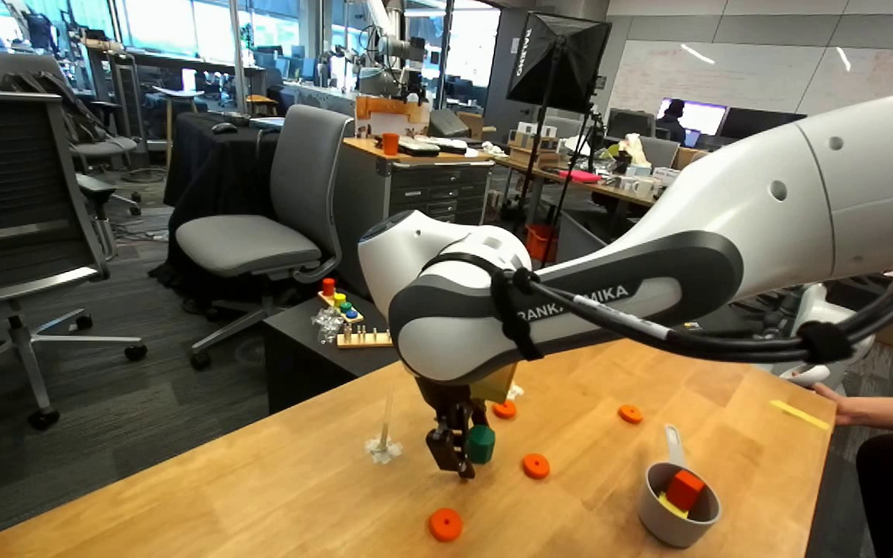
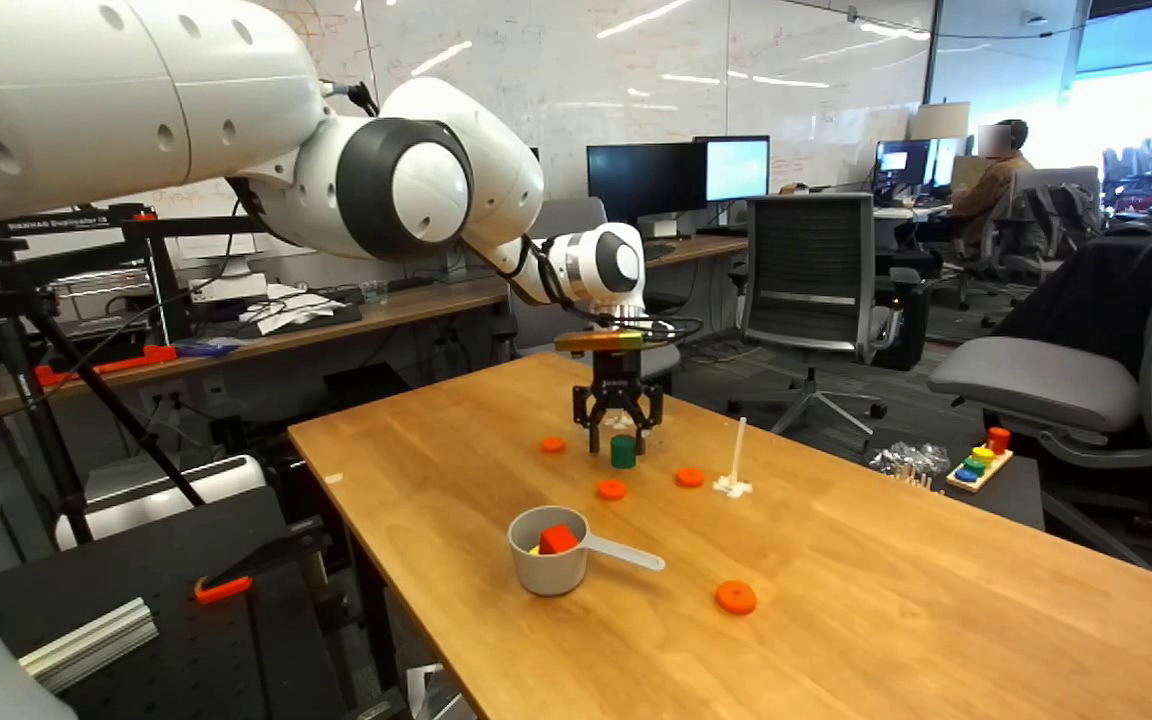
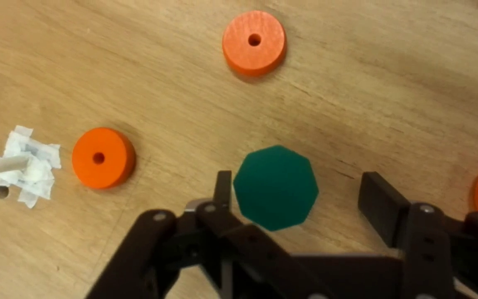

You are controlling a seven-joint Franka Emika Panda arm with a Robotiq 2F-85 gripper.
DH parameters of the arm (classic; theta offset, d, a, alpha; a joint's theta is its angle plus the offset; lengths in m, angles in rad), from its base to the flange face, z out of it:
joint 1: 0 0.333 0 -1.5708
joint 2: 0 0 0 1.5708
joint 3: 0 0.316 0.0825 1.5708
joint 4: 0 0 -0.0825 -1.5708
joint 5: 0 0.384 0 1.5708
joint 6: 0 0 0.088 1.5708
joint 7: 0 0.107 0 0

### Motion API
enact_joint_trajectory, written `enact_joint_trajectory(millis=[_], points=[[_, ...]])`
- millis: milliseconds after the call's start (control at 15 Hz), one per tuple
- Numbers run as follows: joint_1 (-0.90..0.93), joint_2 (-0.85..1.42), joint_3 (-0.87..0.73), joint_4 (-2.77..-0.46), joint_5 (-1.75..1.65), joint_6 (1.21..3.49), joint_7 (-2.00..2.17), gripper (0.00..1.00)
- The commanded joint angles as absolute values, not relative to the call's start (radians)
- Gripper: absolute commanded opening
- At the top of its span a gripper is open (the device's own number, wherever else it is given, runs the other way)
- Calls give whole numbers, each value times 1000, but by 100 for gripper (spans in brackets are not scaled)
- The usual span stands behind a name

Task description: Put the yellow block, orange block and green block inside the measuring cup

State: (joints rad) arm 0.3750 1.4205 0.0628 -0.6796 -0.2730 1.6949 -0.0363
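Observation:
The green block (image 1: 480,444) (image 2: 623,452) stands on the wooden table, with an eight-sided top in the wrist view (image 3: 276,187). My gripper (image 2: 617,448) is open and low over the table, its fingers on either side of the green block. In the wrist view, the gripper (image 3: 296,182) has its left finger very close to the block and a wider gap on the right; contact is unclear. The grey measuring cup (image 1: 677,533) (image 2: 548,576) holds the red-orange block (image 1: 684,490) (image 2: 557,540) and the yellow block (image 1: 672,506) (image 2: 534,550), which is mostly hidden beneath it.
Several flat orange discs with holes lie around, such as one disc near the gripper (image 1: 536,466) and one near the cup (image 2: 735,597). A thin upright peg (image 1: 386,422) (image 2: 738,450) is taped to the table. The cup's handle (image 2: 626,552) sticks out sideways.

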Motion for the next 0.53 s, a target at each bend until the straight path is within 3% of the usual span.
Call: enact_joint_trajectory(millis=[0, 267, 467], points=[[382, 1475, 48, -571, -235, 1625, -68, 47], [368, 1471, 65, -573, -243, 1617, -63, 18], [362, 1461, 67, -584, -241, 1617, -60, 17]])
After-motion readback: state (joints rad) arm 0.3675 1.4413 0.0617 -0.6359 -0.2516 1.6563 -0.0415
